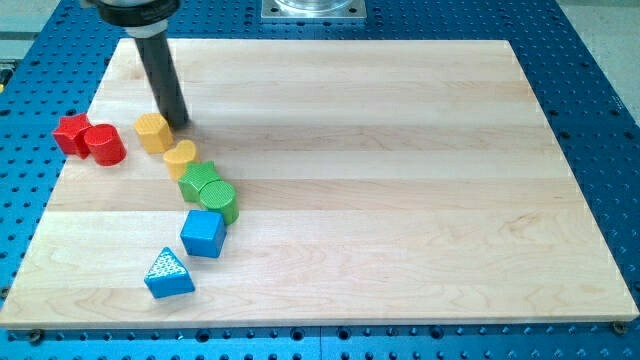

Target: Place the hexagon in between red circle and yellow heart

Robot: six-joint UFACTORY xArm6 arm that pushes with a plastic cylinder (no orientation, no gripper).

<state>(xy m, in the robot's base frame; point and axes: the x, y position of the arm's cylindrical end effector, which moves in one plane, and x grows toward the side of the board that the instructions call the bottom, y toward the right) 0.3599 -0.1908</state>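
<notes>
Hexagon block, the yellow hexagon (152,131), sits near the view's left on our wooden board (400,180). My tip (180,123) is just beside it, at about 2 o'clock from it. We cannot tell if the 2 touch. Our rod has no hand on it, so it grasps nothing. It only stands next to the block.

The red circle (105,145) lies at about 8 o'clock from the hexagon, a little apart. The yellow heart (180,158) lies at about 5 o'clock from the hexagon, very near it. So the hexagon is up between these 2, a bit higher than both.

We count 8 blocks. There are 2 red ones: the circle and a red star (73,132) touching its left side. There are 2 yellow ones. There are 2 green ones: a green star, and a green circle (218,199) touching it. There are 2 blue ones: a blue cube (203,233) and a blue triangle (168,273), at 6 o'clock from the greens.
</notes>
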